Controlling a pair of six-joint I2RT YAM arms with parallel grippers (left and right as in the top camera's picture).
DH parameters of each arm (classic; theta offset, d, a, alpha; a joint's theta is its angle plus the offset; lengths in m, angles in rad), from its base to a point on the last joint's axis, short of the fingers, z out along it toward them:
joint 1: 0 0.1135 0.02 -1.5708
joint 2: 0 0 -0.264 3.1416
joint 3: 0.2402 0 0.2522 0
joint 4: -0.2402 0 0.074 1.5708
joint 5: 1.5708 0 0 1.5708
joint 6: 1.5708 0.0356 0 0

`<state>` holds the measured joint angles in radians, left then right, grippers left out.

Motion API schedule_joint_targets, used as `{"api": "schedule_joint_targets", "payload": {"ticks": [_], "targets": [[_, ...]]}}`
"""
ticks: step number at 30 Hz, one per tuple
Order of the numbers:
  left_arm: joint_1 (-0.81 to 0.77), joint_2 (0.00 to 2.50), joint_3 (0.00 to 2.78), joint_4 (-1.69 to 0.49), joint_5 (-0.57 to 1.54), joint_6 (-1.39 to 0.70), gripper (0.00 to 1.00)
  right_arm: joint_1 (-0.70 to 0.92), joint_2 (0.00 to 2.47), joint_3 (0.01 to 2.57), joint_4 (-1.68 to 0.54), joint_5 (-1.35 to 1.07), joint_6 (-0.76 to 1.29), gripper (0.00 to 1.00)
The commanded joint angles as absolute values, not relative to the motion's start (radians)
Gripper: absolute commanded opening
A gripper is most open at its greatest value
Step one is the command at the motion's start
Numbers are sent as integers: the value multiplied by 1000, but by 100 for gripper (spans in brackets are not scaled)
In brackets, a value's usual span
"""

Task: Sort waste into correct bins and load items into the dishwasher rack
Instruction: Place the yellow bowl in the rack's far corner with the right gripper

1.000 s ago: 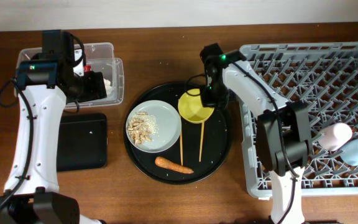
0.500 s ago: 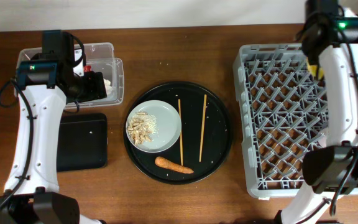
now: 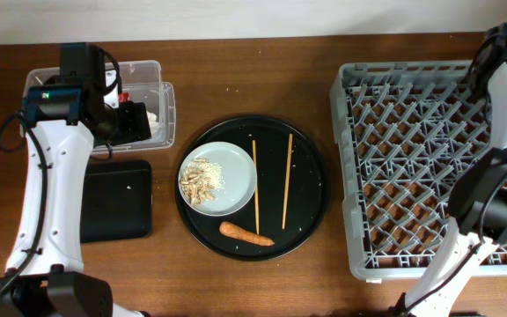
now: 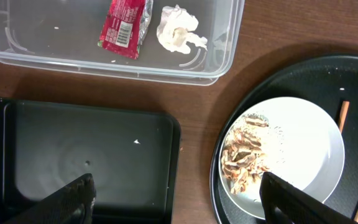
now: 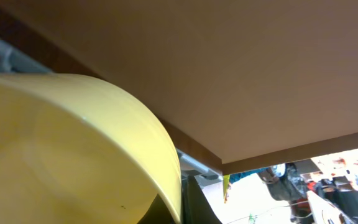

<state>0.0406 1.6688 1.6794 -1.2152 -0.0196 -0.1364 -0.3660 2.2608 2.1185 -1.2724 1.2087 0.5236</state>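
Rightward the right arm (image 3: 504, 97) has swung, now over the back right part of the dishwasher rack (image 3: 412, 150). The yellow bowl (image 5: 73, 155) is there, grasped by the right pincer (image 3: 493, 55). Keep it over the rack, tip it on edge, lower slowly between pegs (image 3: 394, 132). Left pincer (image 4: 179, 202) hangs released.

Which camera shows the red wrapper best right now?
Left wrist: the red wrapper lies in plain view in the clear tub, beside the tissue. Overhead shows only a red speck beside the left arm; right wrist shows none of it.
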Motion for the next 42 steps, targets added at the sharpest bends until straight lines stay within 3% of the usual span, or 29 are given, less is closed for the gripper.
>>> {"api": "schedule_joint_targets", "payload": {"ticks": [1, 14, 18, 21, 25, 30, 31, 33, 35, 38, 42], "targets": [[42, 1655, 1687, -1215, -30, -146, 84, -360, 2312, 2130, -1259, 1176, 544, 4], [42, 1655, 1687, -1206, -30, -145, 84, -278, 2331, 2130, -1264, 1053, 544, 4], [42, 1655, 1687, -1206, -30, -145, 84, -259, 2331, 2130, -1292, 904, 543, 5], [42, 1655, 1687, -1206, -30, -146, 84, -252, 2331, 2130, -1335, 746, 540, 13], [42, 1655, 1687, -1206, -30, -146, 84, -229, 2331, 2130, -1378, 736, 540, 26], [42, 1655, 1687, -1206, -30, -145, 84, -216, 2223, 2140, -1435, 673, 540, 29], [42, 1655, 1687, -1206, -30, -145, 84, -215, 2159, 2140, -1450, 607, 529, 29], [42, 1655, 1687, -1206, -30, -145, 92, -215, 2089, 2140, -1466, 441, 474, 39], [42, 1655, 1687, -1206, -30, -145, 94, -208, 2037, 2140, -1479, 192, 375, 40], [42, 1655, 1687, -1206, -31, -145, 96, -123, 2016, 2140, -1576, 22, 339, 40], [42, 1655, 1687, -1217, -30, -145, 96, 142, 2017, 2134, -1612, -8, 342, 46]]}}
